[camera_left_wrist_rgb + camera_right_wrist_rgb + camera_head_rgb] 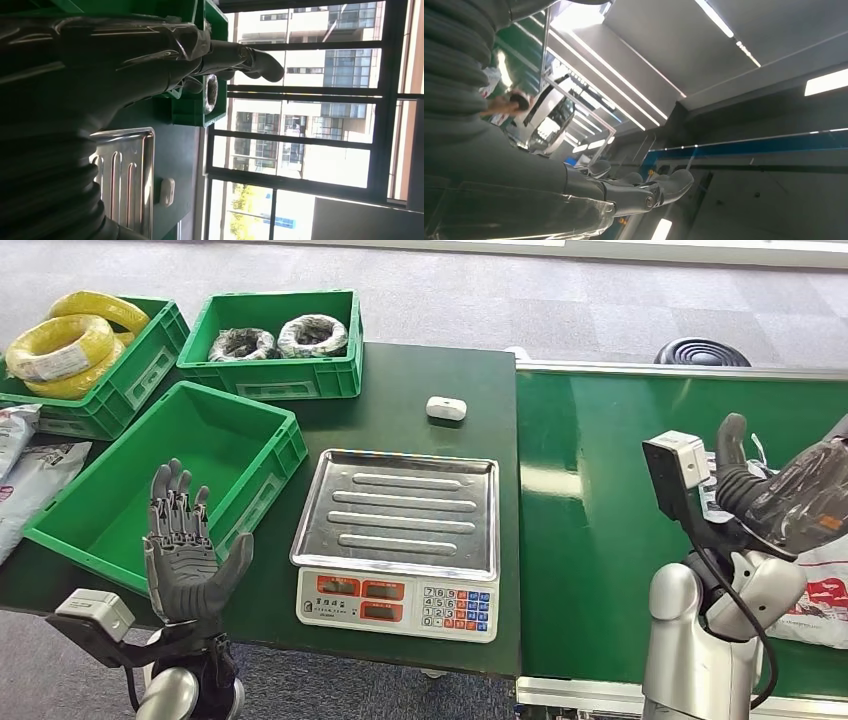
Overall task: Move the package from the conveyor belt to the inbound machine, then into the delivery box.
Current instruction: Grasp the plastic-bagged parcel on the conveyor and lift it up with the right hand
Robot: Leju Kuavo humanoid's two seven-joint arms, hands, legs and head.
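The left hand (188, 552) is held upright over the front edge of the table (420, 380), palm open and fingers spread apart, with nothing in it. It is seen just in front of the nearest green crate (120, 530), which stands at the front left corner of the table. The right hand (765, 495) is raised above the conveyor belt (590, 530), near its front right part; its fingers (644, 192) are seen stretched out and a little curved in the right wrist view, and nothing is held between them. The package (815, 590), a white bag with red print, is lying on the belt at its right edge, under and behind the right hand; if the hand touches it cannot be told. A scale (400, 540) with a steel tray is placed at the front edge of the table, between the crate and the belt. A small white device (446, 408) is lying behind the scale, well apart from it. At the back edge a second crate (290, 380) with two dark coils is standing, and at the back left corner a third crate (130, 385) with yellow coils.
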